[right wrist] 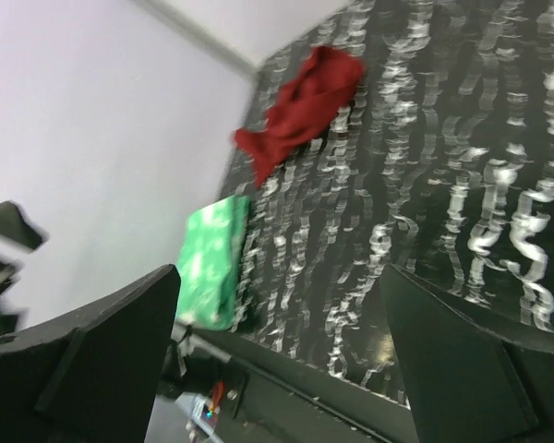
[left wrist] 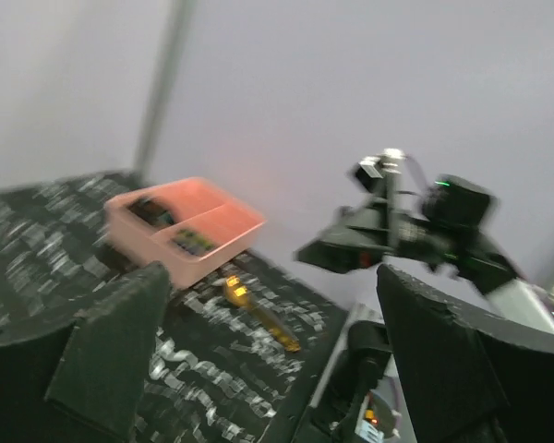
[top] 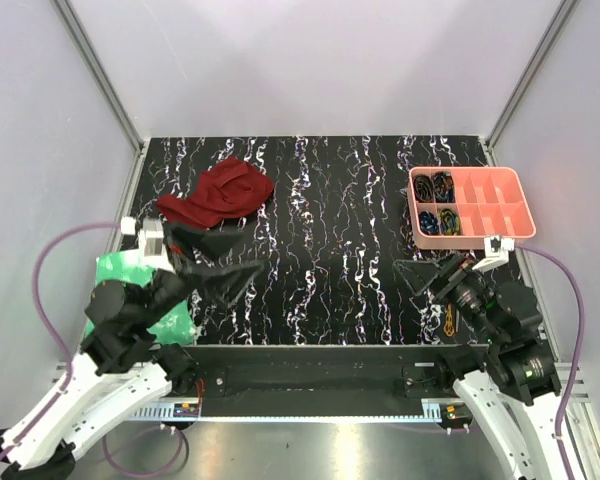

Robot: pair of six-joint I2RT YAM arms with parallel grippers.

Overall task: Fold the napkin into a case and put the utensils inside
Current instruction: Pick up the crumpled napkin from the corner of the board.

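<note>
Maroon napkin [top: 217, 194] lies crumpled, well apart from pink tray [top: 505, 200].

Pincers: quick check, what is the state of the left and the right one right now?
Left pincer: open, holding nothing.
Right pincer: open, holding nothing.

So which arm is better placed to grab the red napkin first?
Left. The napkin lies crumpled on the left side, just beyond the open left gripper; the right gripper hangs far over on the right.
</note>
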